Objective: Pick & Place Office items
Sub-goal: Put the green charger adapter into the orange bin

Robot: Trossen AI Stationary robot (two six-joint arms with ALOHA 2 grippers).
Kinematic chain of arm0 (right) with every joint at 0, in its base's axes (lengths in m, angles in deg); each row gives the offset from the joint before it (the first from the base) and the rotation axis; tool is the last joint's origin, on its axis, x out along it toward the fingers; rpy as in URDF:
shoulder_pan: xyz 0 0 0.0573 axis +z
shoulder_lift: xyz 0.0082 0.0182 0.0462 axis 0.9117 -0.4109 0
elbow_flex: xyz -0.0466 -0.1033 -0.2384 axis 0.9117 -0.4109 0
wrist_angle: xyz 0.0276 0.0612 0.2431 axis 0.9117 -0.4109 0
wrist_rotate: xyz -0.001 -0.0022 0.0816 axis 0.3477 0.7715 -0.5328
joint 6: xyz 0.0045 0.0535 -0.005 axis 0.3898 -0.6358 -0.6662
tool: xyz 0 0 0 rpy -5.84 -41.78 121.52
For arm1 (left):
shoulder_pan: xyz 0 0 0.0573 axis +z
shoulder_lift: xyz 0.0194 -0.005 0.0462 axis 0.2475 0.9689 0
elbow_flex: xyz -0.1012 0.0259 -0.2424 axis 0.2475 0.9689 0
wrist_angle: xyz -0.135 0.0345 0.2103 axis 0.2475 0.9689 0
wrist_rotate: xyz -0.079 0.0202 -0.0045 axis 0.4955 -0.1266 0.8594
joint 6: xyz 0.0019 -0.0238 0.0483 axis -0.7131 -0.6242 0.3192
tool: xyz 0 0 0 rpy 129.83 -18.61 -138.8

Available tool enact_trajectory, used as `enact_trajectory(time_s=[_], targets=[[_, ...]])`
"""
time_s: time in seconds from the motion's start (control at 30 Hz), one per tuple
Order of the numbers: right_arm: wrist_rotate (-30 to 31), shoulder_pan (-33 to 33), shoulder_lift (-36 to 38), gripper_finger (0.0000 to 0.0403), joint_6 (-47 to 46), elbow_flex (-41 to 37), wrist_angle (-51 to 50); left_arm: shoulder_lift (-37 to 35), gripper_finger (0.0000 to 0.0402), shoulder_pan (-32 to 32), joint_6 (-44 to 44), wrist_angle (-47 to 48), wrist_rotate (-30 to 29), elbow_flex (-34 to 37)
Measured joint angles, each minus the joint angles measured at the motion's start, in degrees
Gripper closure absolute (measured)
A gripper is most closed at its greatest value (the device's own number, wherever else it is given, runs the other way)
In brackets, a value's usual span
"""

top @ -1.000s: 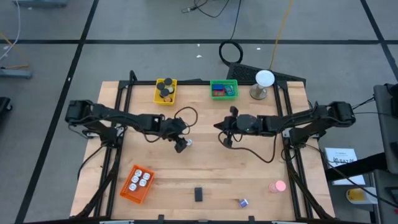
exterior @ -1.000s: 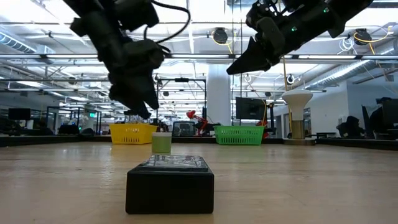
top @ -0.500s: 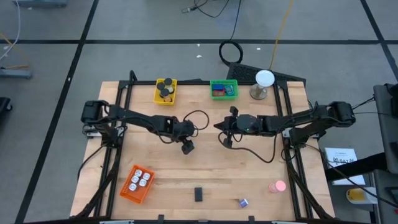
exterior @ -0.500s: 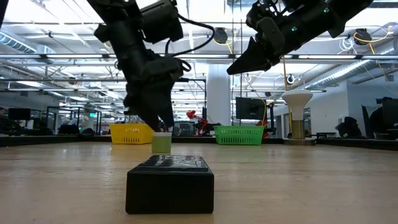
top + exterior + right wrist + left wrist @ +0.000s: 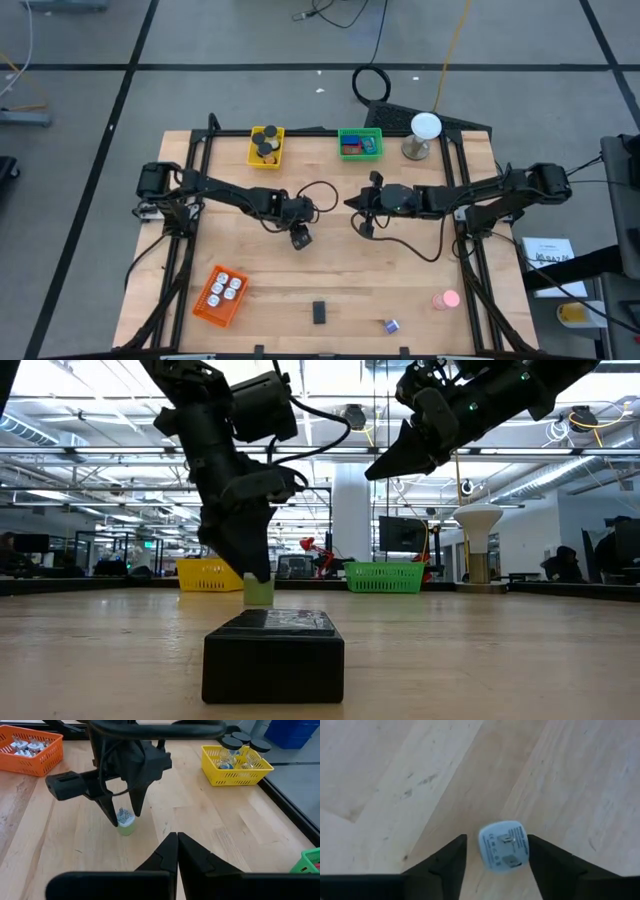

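A small plug-like piece with a white top (image 5: 503,845), two metal prongs and a pale green body (image 5: 125,825) stands upright on the table, near its middle. My left gripper (image 5: 496,842) is open and points down over it, one finger on each side with a gap showing. In the low view the fingertips (image 5: 256,572) reach the piece's top (image 5: 259,592). My right gripper (image 5: 176,839) is shut, holds nothing and hovers above the table right of centre (image 5: 362,222).
A black block (image 5: 319,312) lies near the near edge, with a pink round piece (image 5: 447,298) and a small blue-white piece (image 5: 390,326) to its right. The orange basket (image 5: 222,294) is near left. The yellow (image 5: 266,146) and green (image 5: 359,143) baskets and the white-topped metal stand line the far edge.
My left gripper has moved toward the table's right and down, from beside the green and white piece to directly over it, its fingertips now at the piece's top. The piece has stayed in place.
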Motion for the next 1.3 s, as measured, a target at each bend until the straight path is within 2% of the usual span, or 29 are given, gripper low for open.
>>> enact_trajectory(time_s=[0.3,0.4,0.63,0.8,0.97,1.07,1.3], targets=[[0.0,0.1,0.0,0.0402,0.0,0.0,-0.2,-0.4,0.0266,1.3,6.4,1.3,1.6,0.0],[0.0,0.1,0.0,0.0402,0.0,0.0,-0.2,-2.3,0.0267,2.2,8.3,4.1,3.0,-0.3],[-0.1,0.1,0.0,0.0402,0.0,0.0,-0.8,-14.2,0.0267,-0.9,13.4,19.2,3.6,-2.7],[-0.1,0.1,0.0,0.0403,0.2,0.0,-0.7,-25.7,0.0267,-8.0,11.4,31.1,2.3,-3.7],[-0.2,0.1,0.0,0.0403,0.1,0.0,-0.7,-33.1,0.0267,-18.6,5.0,41.6,2.1,-3.7],[-0.2,0.1,0.0,0.0403,0.1,0.0,-0.6,-35.6,0.0267,-26.7,0.0,45.5,2.1,-3.7],[-0.2,0.1,0.0,0.0403,0.0,0.0,-0.6,-34.7,0.0267,-42.9,-9.6,43.4,-2.6,-3.7]])
